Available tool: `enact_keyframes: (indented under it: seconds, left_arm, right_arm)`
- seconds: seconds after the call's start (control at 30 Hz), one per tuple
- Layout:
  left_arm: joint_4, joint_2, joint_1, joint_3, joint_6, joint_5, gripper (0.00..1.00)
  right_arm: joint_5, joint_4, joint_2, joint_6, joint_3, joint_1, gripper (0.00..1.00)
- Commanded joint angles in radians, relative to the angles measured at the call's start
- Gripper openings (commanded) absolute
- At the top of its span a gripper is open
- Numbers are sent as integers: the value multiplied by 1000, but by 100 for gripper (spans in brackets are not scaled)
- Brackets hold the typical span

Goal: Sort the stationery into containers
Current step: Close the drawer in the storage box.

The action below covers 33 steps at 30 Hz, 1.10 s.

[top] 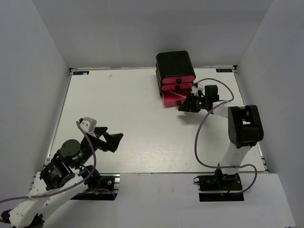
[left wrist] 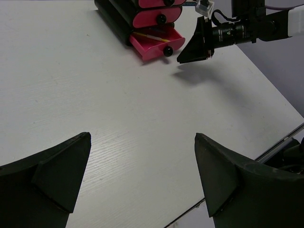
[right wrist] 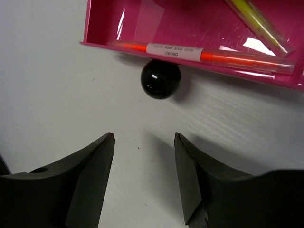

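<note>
Stationery that we can make out lies inside the open bottom drawer (right wrist: 109,23) of the containers (top: 175,71), the black box of pink-red drawers standing at the far edge of the table (top: 128,118), toward its far right corner. The two drawers above it look shut.

An orange pen (right wrist: 209,54) rests against the inside of the drawer's front wall, its long axis running along that wall and so crosswise to the line on which the right gripper (right wrist: 144,137) faces the drawer. A thin yellow stick (right wrist: 256,21) lies deeper in, at a slant. The pen is clear-bodied with an orange core and a white label band; the stick is pale and translucent.

What the next move turns on, in our judgement, is the black knob (right wrist: 160,79). It sits just ahead of the right gripper, apart from the fingertips and a little to one side of the gap. The jaws stand apart and hold nothing. A straight push on the knob would close the drawer.

Our left gripper (left wrist: 142,137) hangs near the near left corner, well apart from the box, jaws spread wide and empty. The right arm is plainly the nearer one.
</note>
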<state>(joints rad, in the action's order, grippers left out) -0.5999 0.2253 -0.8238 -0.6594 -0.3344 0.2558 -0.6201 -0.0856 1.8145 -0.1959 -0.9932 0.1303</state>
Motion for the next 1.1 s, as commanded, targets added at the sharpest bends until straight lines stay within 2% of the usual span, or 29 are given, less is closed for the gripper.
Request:
enact_keyframes:
  seconds: [0.0,0.27,0.6,1.07]
  left_arm:
    - [5,2,-1,6,-6,20,99]
    - [5,11,-1,6,-6,30,99]
    - [5,11,-1,6,-6,39,99]
    - [-5,20,-1,6,-15,48,99]
  right_arm:
    - [2,-111,20,-85,-18,-1,60]
    - [66,-348,49,-238,48,-3,60]
    - [157,-476,95,-312,68,-4,60]
    - [125,-617,174,-336,30,-6,60]
